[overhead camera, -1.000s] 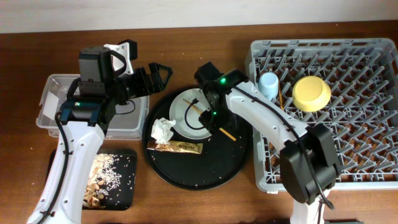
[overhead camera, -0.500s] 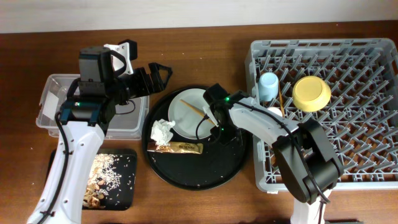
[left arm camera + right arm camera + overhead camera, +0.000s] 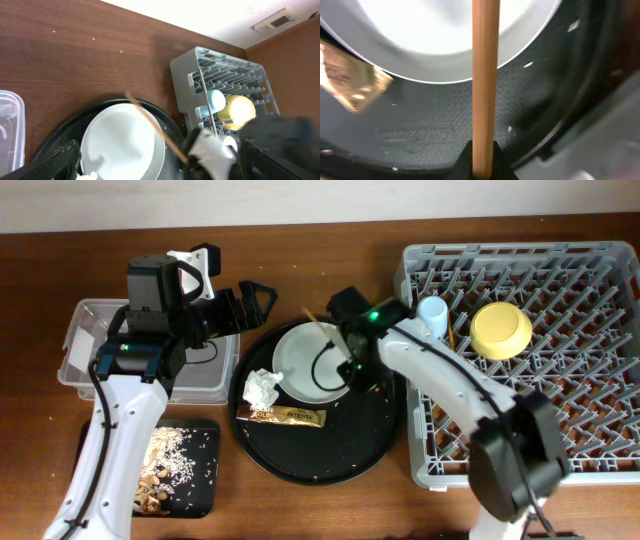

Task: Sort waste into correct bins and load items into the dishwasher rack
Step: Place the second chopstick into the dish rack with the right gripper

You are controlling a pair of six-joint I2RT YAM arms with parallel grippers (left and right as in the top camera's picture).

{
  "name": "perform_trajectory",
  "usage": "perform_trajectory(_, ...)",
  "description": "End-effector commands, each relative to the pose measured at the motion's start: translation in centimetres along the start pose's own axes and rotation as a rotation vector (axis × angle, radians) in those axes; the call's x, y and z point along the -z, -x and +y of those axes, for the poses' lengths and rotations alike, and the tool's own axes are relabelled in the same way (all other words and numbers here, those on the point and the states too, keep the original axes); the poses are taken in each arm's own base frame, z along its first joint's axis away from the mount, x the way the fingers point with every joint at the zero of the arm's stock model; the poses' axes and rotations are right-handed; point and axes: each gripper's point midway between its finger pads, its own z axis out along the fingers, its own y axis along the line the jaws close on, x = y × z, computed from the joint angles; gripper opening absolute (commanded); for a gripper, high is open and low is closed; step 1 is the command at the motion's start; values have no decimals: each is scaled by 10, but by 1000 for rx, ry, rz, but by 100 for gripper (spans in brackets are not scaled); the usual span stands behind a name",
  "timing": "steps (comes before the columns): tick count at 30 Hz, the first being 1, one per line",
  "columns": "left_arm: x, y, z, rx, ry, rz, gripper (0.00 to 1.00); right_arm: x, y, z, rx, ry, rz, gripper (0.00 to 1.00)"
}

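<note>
My right gripper (image 3: 352,362) hangs over the round black tray's right half, shut on a thin wooden chopstick (image 3: 322,328) that slants up-left past the pale plate (image 3: 300,365). In the right wrist view the chopstick (image 3: 485,75) runs straight up from the closed fingertips (image 3: 482,160) across the plate's rim (image 3: 455,35). A crumpled white tissue (image 3: 262,389) and a brown-and-gold wrapper (image 3: 285,416) lie on the tray beside the plate. The grey rack (image 3: 560,410) holds a light-blue cup (image 3: 432,313), a yellow bowl (image 3: 501,328) and another chopstick (image 3: 450,337). My left gripper (image 3: 256,300) stands open and empty above the tray's upper-left edge.
The round black tray (image 3: 330,450) lies between both arms. The clear tub (image 3: 85,340) sits at the left, partly under my left arm. In front of it is the small black tray (image 3: 205,480) with rice and beige scraps (image 3: 165,465). The rack fills the right side.
My right gripper has closed on the chopstick that lay across the tray and raised it, its free end still pointing up-left over the plate. The left arm has not moved.
</note>
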Motion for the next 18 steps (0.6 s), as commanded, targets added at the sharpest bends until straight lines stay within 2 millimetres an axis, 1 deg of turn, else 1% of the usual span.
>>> perform_trajectory(1,5,4,-7,-16,-10,-17,99,48,4,-42,-143,-22,-132,4)
perform_trajectory(2,5,4,-7,-16,-10,-17,99,55,-7,-68,-229,-28,-132,4)
perform_trajectory(4,5,4,-7,-16,-10,-17,99,58,-31,-107,-353,-27,-103,4)
perform_trajectory(6,5,4,-7,-16,-10,-17,99,57,-51,-134,-465,9,-84,4)
perform_trajectory(9,5,4,-7,-16,-10,-17,99,57,-69,-163,-578,-1,-81,4)
perform_trajectory(11,5,4,-7,-16,-10,-17,99,56,-77,-173,-636,-2,-78,4)
perform_trajectory(14,5,4,-7,-16,-10,-17,99,55,-78,-173,-637,-2,-74,5)
perform_trajectory(15,5,4,-7,-16,-10,-17,99,55,-78,-173,-637,-1,-74,23)
perform_trajectory(17,5,4,-7,-16,-10,-17,99,55,-78,-173,-637,-2,-74,31)
perform_trajectory(18,5,4,-7,-16,-10,-17,99,55,-78,-173,-637,-1,-74,31)
